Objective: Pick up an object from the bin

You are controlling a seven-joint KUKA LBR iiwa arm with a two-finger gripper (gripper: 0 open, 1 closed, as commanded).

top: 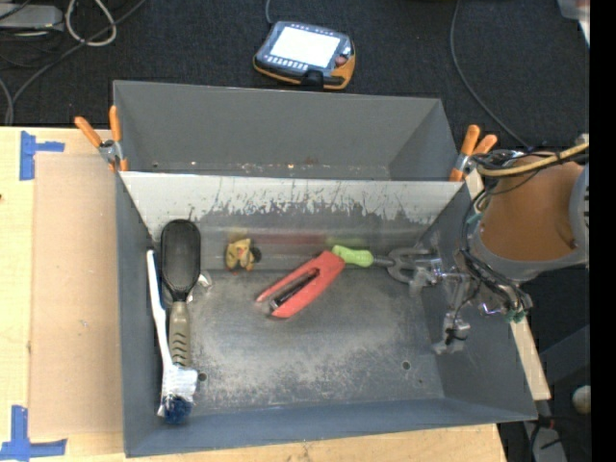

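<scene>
My gripper (450, 333) hangs over the bin's right side, above the sloping right wall, with nothing seen in it. Nearest to it lies a green-handled metal tool (354, 255) at the back of the floor, its metal end pointing right toward the gripper. Just left of that, a red cutter-like tool (300, 285) lies slantwise near the middle of the bin. Both are to the gripper's left and apart from it.
A black hairbrush (180, 268) and a white scrubbing brush with blue bristles (166, 345) lie along the left wall. A small yellow-brown lump (241, 253) sits at the back. The arm's orange cover and cables hang over the right rim.
</scene>
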